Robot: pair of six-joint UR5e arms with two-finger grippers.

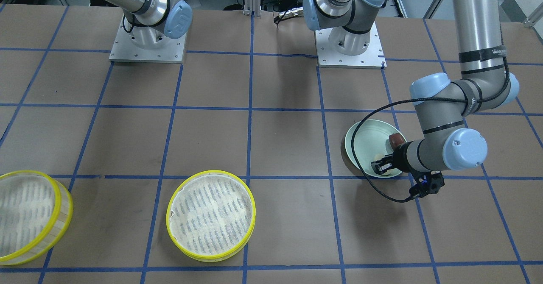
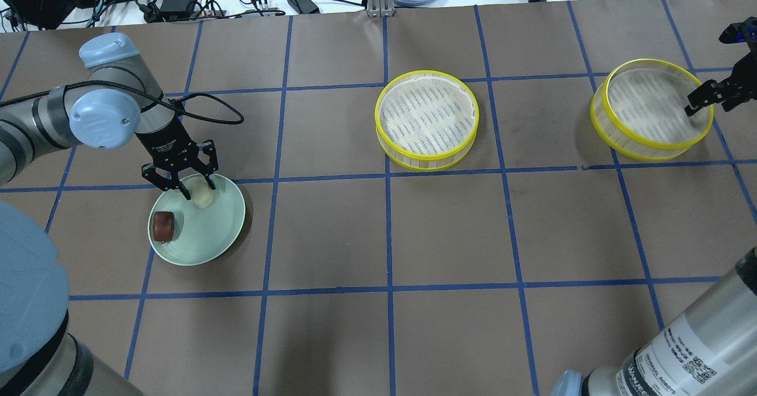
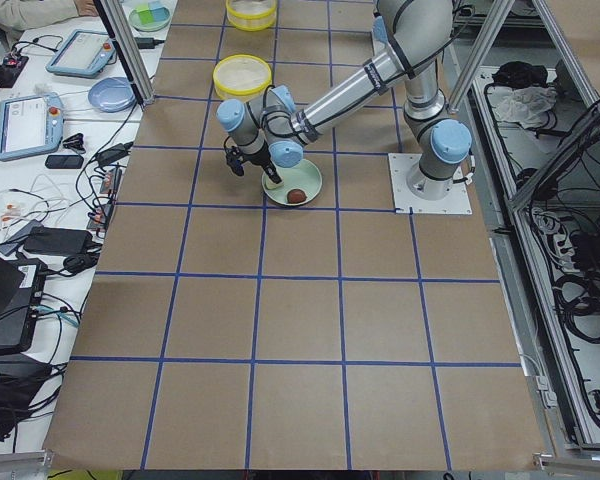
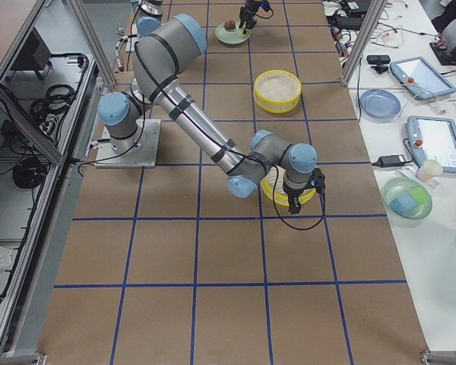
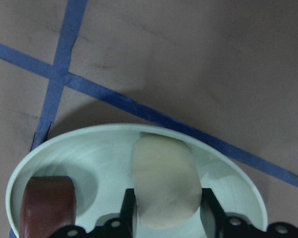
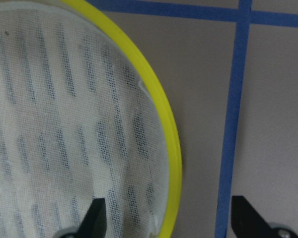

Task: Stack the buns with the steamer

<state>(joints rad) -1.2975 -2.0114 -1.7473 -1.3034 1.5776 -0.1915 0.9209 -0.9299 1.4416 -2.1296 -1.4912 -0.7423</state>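
- Judging the cream-white bun [image 5: 164, 188] to be soft and light, I am planning a gentle squeeze across its narrow sides so it neither dents nor slips.
- Its long axis is running away from the wrist camera, along the gap between the fingers. It is lying on the pale green plate [image 2: 225, 236] at the table's left, beside the reddish-brown bun [image 2: 162, 226].
- The left gripper [image 2: 197, 188] is straddling it with jaws spread. The right gripper [image 6: 170, 212], also spread, is straddling the right steamer tray [image 2: 650, 148] at its rim.

Desk [image 2: 331, 236]: brown paper, blue tape grid [image 2: 387, 236]. Pale green plate [image 2: 207, 239] sits directly under left claw [image 2: 198, 190]. One yellow-rimmed steamer tray [image 2: 650, 146] under right claw [image 2: 707, 107]; second tray [image 2: 426, 158] between the claws, well apart from both.
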